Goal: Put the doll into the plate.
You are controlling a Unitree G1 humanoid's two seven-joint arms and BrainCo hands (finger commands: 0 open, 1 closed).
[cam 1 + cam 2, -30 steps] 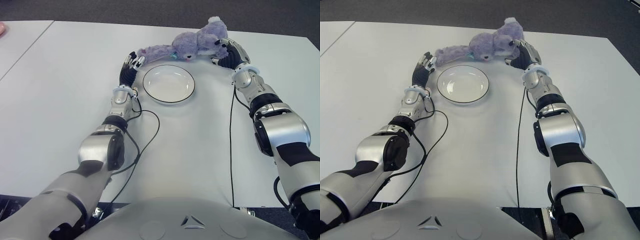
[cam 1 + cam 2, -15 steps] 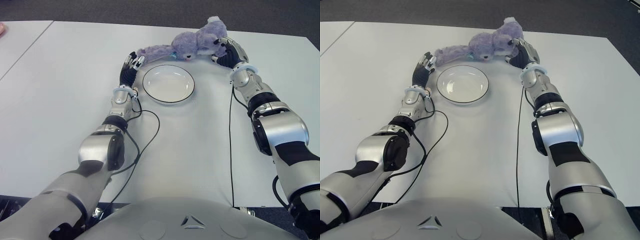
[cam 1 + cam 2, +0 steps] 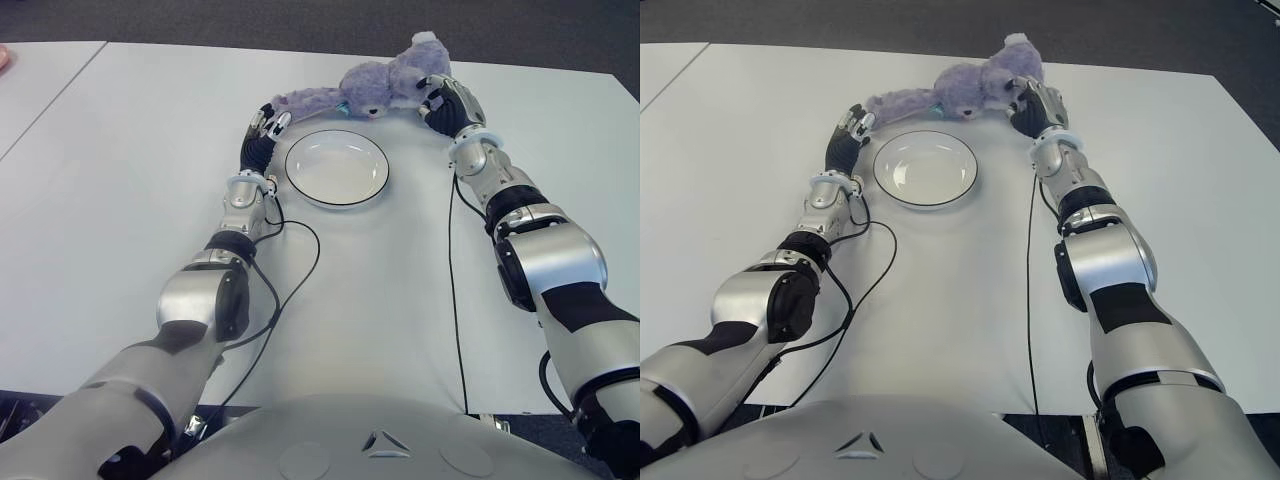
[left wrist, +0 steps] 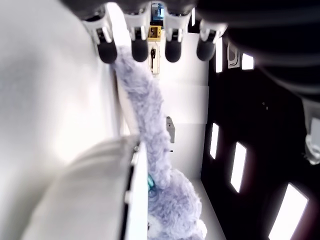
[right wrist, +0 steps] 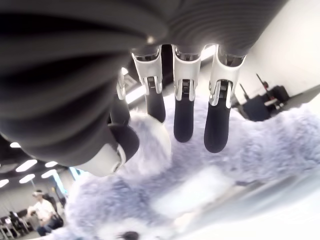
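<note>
The purple plush doll (image 3: 375, 88) lies on the white table just behind the white, dark-rimmed plate (image 3: 300, 185), its long ears (image 3: 300, 100) stretched towards my left. My right hand (image 3: 435, 100) is at the doll's body on the right. In the right wrist view its fingers (image 5: 182, 117) press into the fur (image 5: 240, 155), with the thumb closing from the other side. My left hand (image 3: 264, 123) lies left of the plate, fingers straight and spread, their tips (image 4: 140, 52) at the end of the ears (image 4: 145, 110).
Black cables run over the table from both wrists (image 3: 300, 260) (image 3: 452, 300). A second white table (image 3: 40, 80) joins on the left along a seam. Dark floor begins past the table's far edge (image 3: 250, 25), close behind the doll.
My right hand has moved a little left with the doll's body. The doll has shifted a little to the left. The left hand has stayed put.
</note>
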